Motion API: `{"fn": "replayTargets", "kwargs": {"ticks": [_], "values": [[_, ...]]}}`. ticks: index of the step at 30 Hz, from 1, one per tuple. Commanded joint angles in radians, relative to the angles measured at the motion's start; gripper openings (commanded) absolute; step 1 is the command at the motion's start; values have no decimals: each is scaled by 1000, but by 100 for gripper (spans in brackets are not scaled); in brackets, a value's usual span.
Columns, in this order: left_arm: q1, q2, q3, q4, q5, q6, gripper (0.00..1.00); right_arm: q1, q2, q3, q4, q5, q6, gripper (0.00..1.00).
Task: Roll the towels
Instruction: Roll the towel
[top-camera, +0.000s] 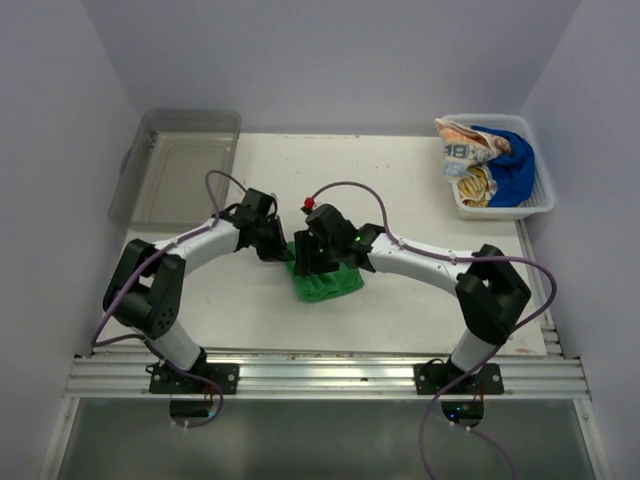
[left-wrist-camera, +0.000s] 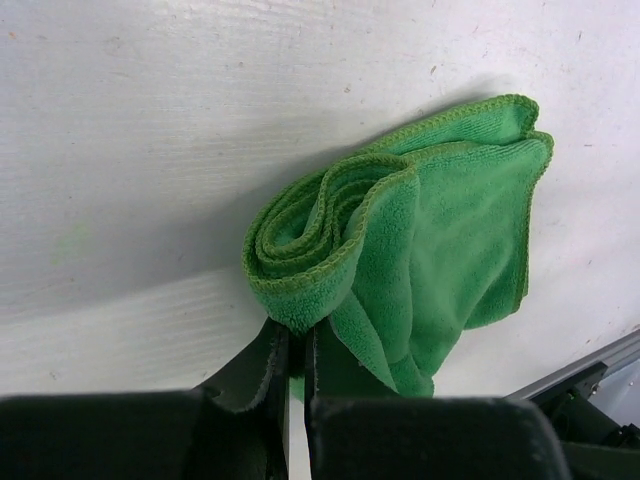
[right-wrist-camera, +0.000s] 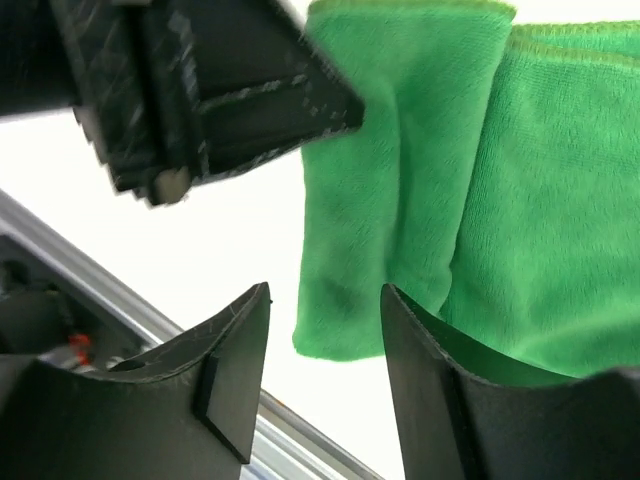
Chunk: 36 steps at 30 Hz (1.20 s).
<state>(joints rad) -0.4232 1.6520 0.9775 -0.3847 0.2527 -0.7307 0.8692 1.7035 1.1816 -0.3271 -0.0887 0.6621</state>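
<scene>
The green towel (top-camera: 326, 281) lies partly rolled on the white table near the front middle. In the left wrist view its rolled end (left-wrist-camera: 310, 240) shows spiral layers, and my left gripper (left-wrist-camera: 297, 340) is shut on the roll's lower edge. My right gripper (right-wrist-camera: 325, 300) is open just above the towel's folded corner (right-wrist-camera: 370, 250), holding nothing; the left gripper's black body shows at the upper left of that view. The orange-and-white towel (top-camera: 462, 140), the deep blue towel (top-camera: 515, 165) and the yellow-tan patterned towel (top-camera: 474, 185) lie bunched in a white basket (top-camera: 540, 205) at the back right.
A clear plastic bin (top-camera: 180, 165) stands at the back left. The table's metal front rail (top-camera: 330, 375) runs just below the towel. Grey walls close in both sides.
</scene>
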Motion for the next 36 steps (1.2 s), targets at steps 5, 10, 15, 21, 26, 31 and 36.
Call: {"fn": "replayTargets", "kwargs": {"ticks": [5,10,15,21,26,31,36], "values": [[1,-63,-13,-43,-58,-59,0,105,16,118,-178,273,-140,56],[1,-72,-23,-49,-50,-72,0,160,50,145,-179,368,-209,66],[1,-77,-30,-49,-52,-76,0,178,91,162,-150,365,-242,69],[1,-74,-23,-46,-41,-82,0,188,150,184,-121,372,-263,63],[1,-72,-23,-43,-35,-95,0,191,169,168,-101,376,-259,55],[1,-75,-20,-51,-38,-98,0,191,182,135,-64,369,-237,36],[1,-89,-14,-63,-38,-93,0,189,173,90,-11,337,-188,6]]}}
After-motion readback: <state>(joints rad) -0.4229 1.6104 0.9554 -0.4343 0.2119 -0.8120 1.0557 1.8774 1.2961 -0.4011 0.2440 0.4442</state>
